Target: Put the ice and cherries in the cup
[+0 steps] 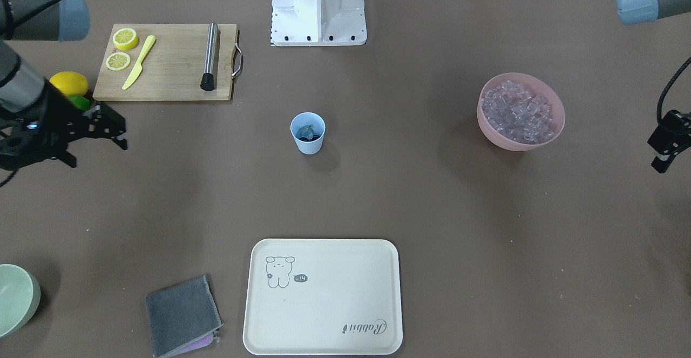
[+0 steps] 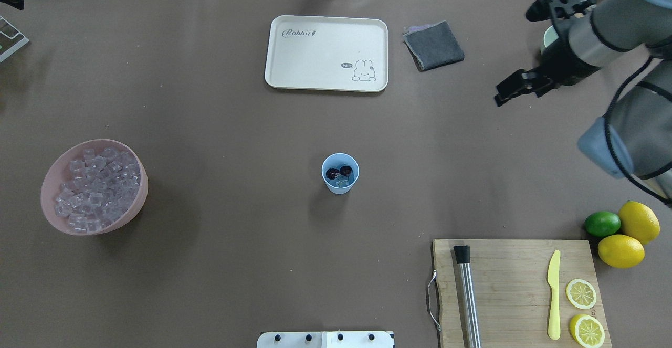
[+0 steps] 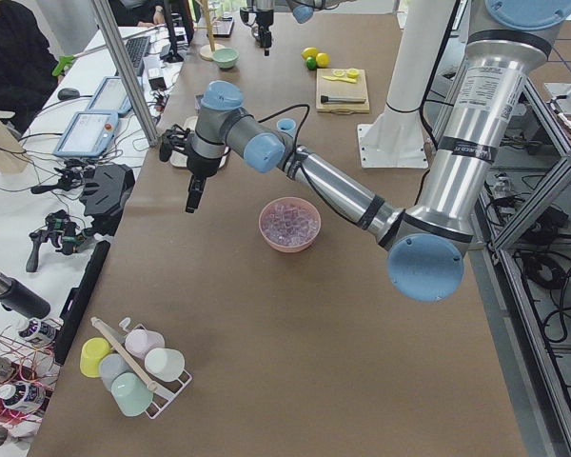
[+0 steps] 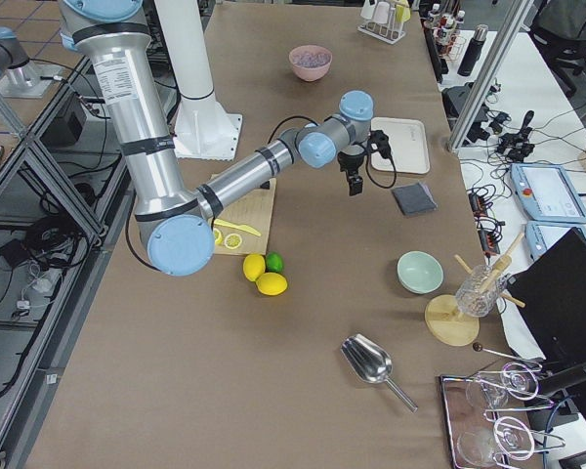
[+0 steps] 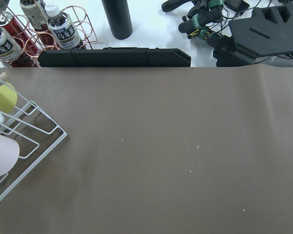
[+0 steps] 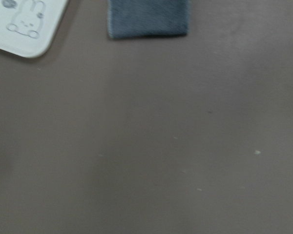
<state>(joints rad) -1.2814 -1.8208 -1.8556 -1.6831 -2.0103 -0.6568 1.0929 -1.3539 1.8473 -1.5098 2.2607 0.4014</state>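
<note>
Reading front view: cup (image 1: pixel 308 134) upright at table centre, dark contents inside. Right gripper (image 1: pixel 110 134) and left gripper (image 1: pixel 666 150) well apart from it; right jaws open; cannot tell jaw state of left.
Overhead: cherries (image 2: pixel 338 171) and ice (image 2: pixel 342 181) inside cup; task judged done.
Wrist views: neither gripper visible.
Advice: retract high, steer clear of cup.

Cup (image 2: pixel 340 188): smooth light blue plastic, semi-matt, holding clear translucent ice (image 2: pixel 342 181) and glossy dark cherries (image 2: pixel 338 171). Table cover (image 2: pixel 236 117) under the cup: matt brown paper-like sheet. Away from the cup: grained pale wood board (image 2: pixel 514 285), brushed-metal bar (image 2: pixel 469 301) with black tip, yellow plastic knife (image 2: pixel 553 295), smooth cream tray (image 2: pixel 315 59), napped grey cloth (image 2: pixel 433 45), pink plastic bowl (image 2: pixel 137 206).
</note>
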